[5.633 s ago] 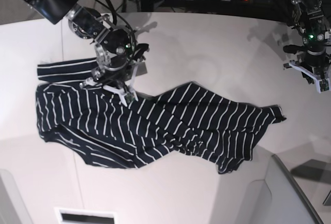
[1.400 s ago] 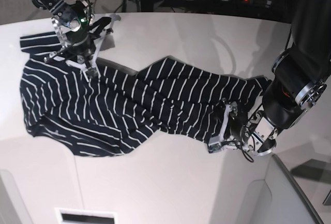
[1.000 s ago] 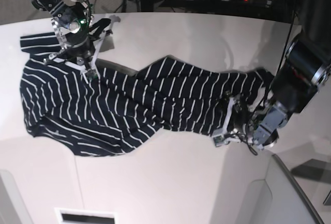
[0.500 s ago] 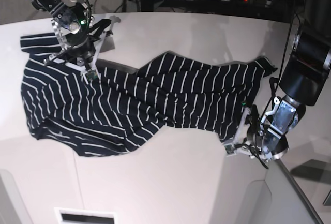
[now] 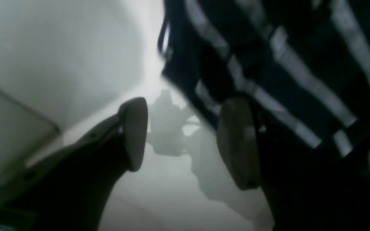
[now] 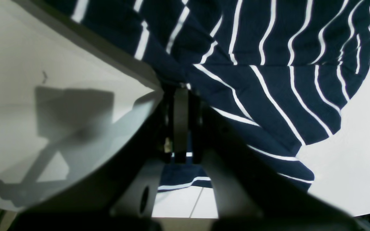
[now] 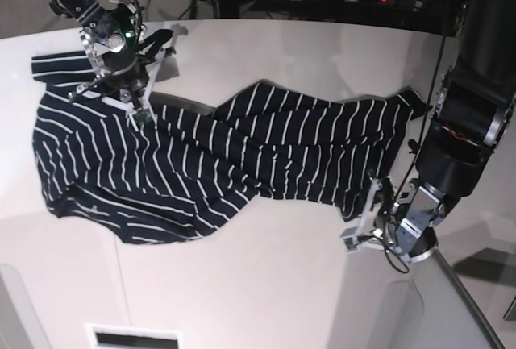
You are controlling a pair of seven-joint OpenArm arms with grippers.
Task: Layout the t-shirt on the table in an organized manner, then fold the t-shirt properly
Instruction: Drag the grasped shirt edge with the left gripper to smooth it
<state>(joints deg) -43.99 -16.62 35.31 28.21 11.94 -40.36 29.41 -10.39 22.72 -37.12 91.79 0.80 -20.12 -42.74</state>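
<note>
We find a wide white table [image 7: 290,51] with a curved far edge; beyond that edge there is a dark clutter of cables and equipment, too dim to identify. No brand, label or writing can be read in any view.

The t-shirt [image 7: 201,164] lies on the table, dark navy with thin white stripes, spread unevenly with folds and wrinkles. Its broad part lies toward the left of the base view, and a narrower part runs right across the middle of the table. A striped sleeve sticks out at the far left corner of the t-shirt.

The right gripper [image 7: 143,115] stands at the far left part of the t-shirt, just beside that sleeve. In the right wrist view the right gripper [image 6: 180,96] has its jaws pressed together on a bunched fold of the t-shirt [image 6: 268,64], so we record it as clamped on the cloth.

The left gripper [image 7: 363,220] sits low at the near right hem of the t-shirt. In the left wrist view its fingers [image 5: 133,131] stand apart with bare table [image 5: 59,57] between them. One finger lies against the edge of the t-shirt [image 5: 284,64] or just over it; the view is too blurred to tell which. We see no cloth between the fingers.
</note>
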